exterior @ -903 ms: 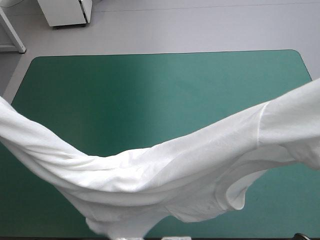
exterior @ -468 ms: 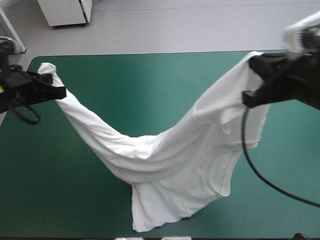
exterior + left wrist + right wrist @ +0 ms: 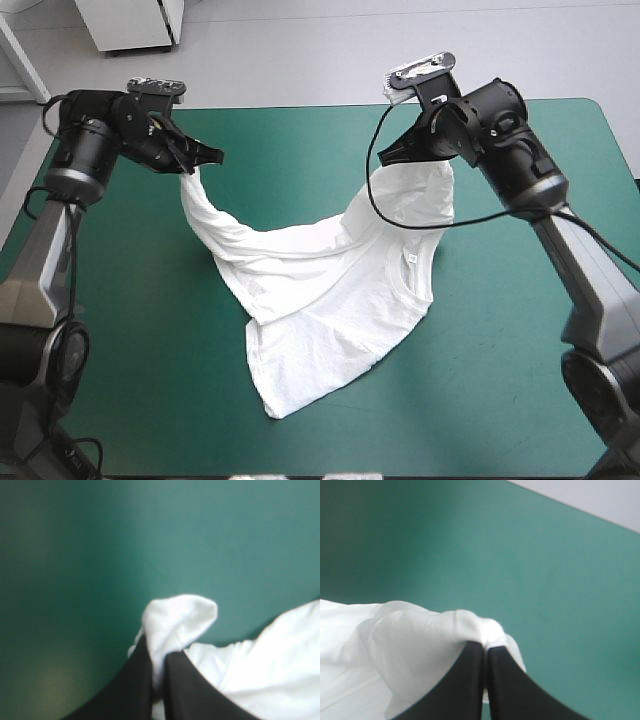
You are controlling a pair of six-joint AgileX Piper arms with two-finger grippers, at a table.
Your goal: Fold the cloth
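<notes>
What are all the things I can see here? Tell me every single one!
T-shirt: one, white, hanging between the two tools by two pinched bits, its lower part lying on the table toward the near edge.
table: one, teal-green cover, under everything.
left tool: one, black fingers, raised over the far left part of the table, shut on a bit of the T-shirt.
right tool: one, black fingers, raised over the far part of the table right of the middle, shut on another bit of the T-shirt.
</notes>
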